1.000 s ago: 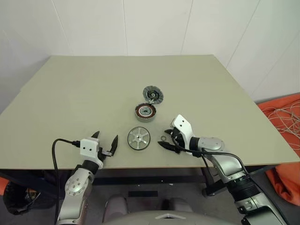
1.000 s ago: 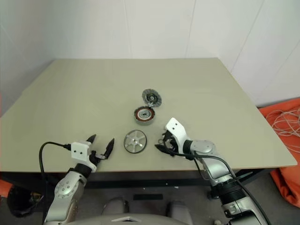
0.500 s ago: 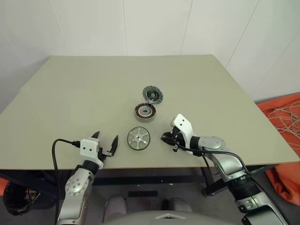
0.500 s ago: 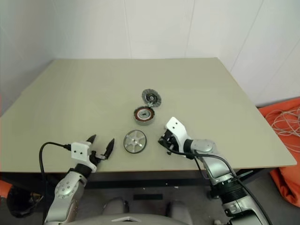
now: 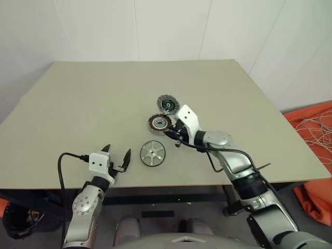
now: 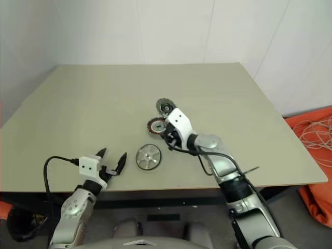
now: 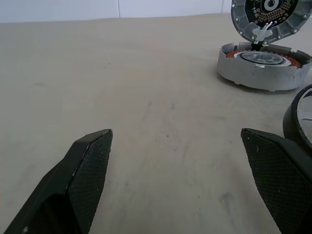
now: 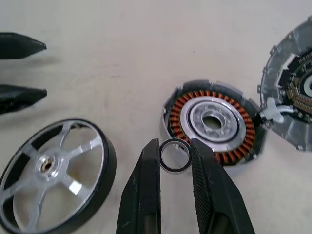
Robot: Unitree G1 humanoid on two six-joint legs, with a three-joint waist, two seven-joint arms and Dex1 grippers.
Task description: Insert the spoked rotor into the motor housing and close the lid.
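The spoked rotor [image 5: 153, 153] lies flat on the table [image 5: 78, 104], near its front edge. Behind it sits the motor housing [image 5: 159, 122], copper windings showing, with the lid [image 5: 168, 104] standing open at its far rim. My right gripper [image 8: 175, 146] is shut on a small metal ring [image 8: 175, 156]. It holds the ring just in front of the housing [image 8: 214, 122] and beside the rotor [image 8: 53, 170]. My left gripper [image 5: 116, 158] stands open and empty near the front edge, to the left of the rotor. From its wrist the housing [image 7: 263, 66] lies ahead.
An orange cloth with pale cables [image 5: 316, 129] lies on the floor past the table's right edge. White walls stand behind the table. Bare tabletop stretches to the left and behind the housing.
My right gripper shut on the small ring on the table, lifted it and carried it left and away, up to the housing. The left arm kept still.
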